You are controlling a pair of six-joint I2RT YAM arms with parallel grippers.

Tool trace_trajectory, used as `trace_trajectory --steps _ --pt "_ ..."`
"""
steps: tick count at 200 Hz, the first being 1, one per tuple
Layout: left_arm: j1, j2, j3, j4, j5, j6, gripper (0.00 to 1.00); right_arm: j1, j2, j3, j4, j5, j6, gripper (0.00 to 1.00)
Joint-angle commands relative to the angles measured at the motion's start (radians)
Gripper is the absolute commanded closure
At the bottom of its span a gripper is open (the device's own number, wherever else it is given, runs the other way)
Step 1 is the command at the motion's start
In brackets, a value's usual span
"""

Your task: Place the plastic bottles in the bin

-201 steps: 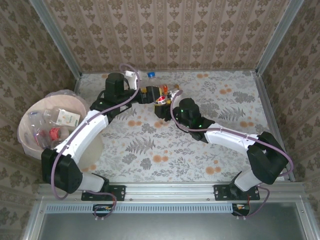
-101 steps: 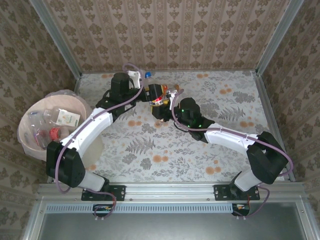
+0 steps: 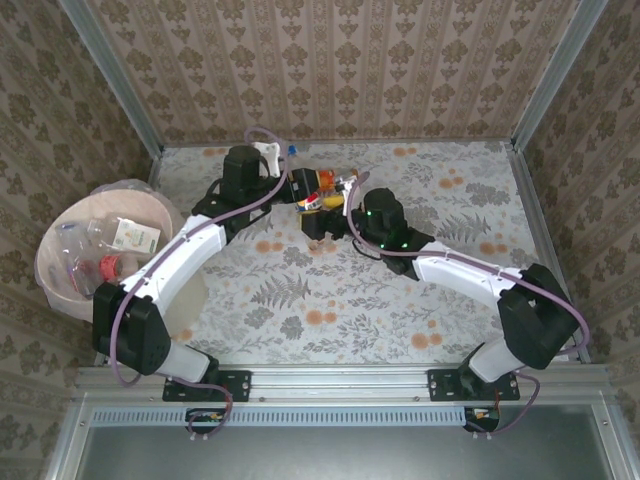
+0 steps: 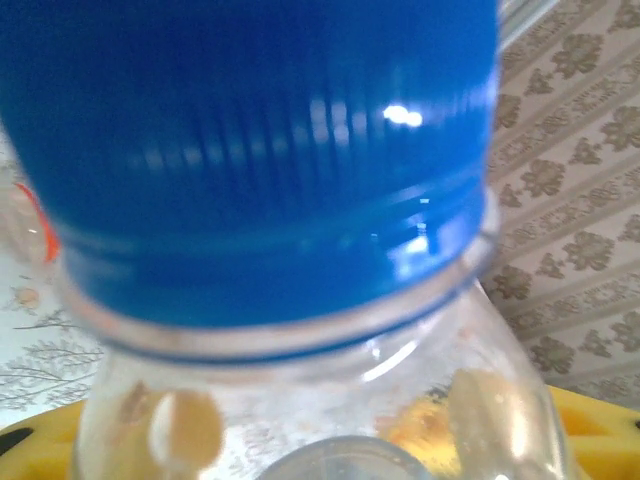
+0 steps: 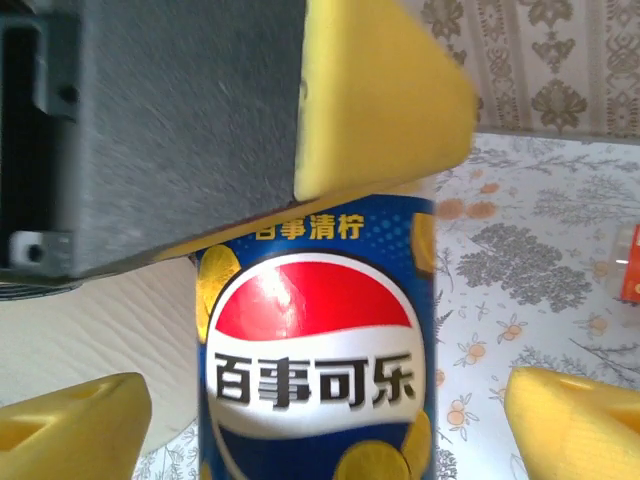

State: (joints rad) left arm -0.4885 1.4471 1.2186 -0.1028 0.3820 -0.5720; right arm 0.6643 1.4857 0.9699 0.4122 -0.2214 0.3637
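Left wrist: ribbed blue-capped clear bottle [image 4: 290,420]

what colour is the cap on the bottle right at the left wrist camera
Blue. The cap shows best in the left wrist view.

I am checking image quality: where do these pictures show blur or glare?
Left wrist: the blue-capped bottle sits too close and looks soft, with a glare spot on its cap. Right wrist: the Pepsi label is sharp, readable, with a small glare spot on its red part. Top external: even light, sharp.
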Motion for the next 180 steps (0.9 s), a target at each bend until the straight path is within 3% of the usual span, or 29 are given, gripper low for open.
trace_trajectory --steps 1,69,109,138,180 --pt "0.013 -0.039 0.048 -0.052 -0.095 0.051 0.40 -0.005 -0.087 0.021 -0.054 0.051 -0.083 0.00" --pt "0.054 -0.126 0.140 -0.279 -0.300 0.175 0.42 -0.015 -0.171 0.010 -0.106 0.354 -0.108 0.00" --pt "0.058 -0.185 0.374 -0.574 -0.563 0.325 0.42 -0.040 -0.163 0.015 -0.129 0.403 -0.071 0.00" --pt "0.061 -0.213 0.541 -0.766 -0.835 0.447 0.41 -0.058 -0.163 0.005 -0.130 0.407 -0.039 0.00" --pt "0.127 -0.260 0.670 -0.893 -1.143 0.620 0.41 -0.077 -0.161 -0.017 -0.134 0.410 0.005 0.00"
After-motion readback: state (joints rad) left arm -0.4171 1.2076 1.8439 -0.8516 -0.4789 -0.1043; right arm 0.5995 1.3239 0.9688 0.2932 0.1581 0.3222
